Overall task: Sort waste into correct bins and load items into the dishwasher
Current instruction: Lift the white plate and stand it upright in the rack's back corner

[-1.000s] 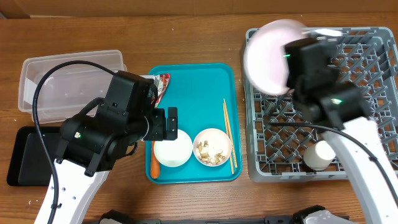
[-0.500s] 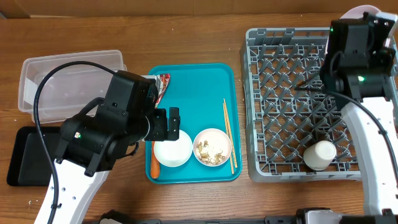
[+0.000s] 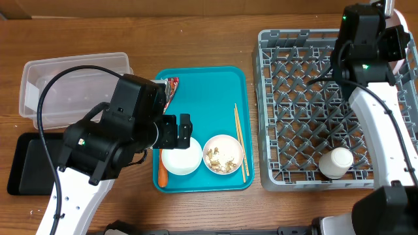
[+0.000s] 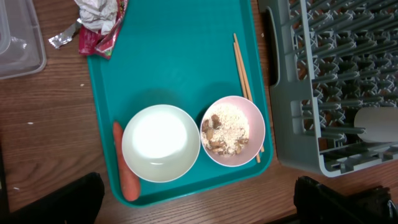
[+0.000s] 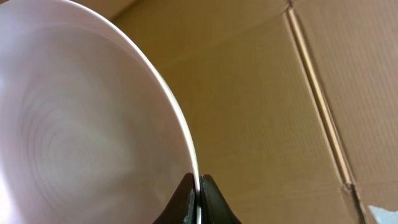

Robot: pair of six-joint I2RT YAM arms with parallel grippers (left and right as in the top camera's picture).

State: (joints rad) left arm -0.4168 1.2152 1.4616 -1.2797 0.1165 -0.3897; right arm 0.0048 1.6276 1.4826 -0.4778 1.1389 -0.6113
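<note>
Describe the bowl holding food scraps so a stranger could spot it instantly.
Find the teal tray mid-table. Two bowls sit along its near edge; the scrap bowl is the pale pink right one, beside the chopsticks. Unlike the empty bowl, it holds beige crumbs.

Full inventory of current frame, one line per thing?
table: 1, brown wood, under everything
clear tub: 1, clear, far left
black tray: 1, black, left, nearer than tub
teal tray: 1, teal, centre
wrapper: 1, red-and-white, teal tray's far-left corner
carrot: 1, orange, teal tray's left edge
empty bowl: 1, white, teal tray, beside carrot
scraps bowl: 1, pale pink, right of empty bowl
chopsticks: 2, wood, teal tray's right side
dish rack: 1, grey, right
cup: 1, white, rack's near-right area
plate: 1, white-pink, in right gripper
left gripper: 1, black, jaws open over empty bowl
right gripper: 1, black, jaws shut on plate rim
</note>
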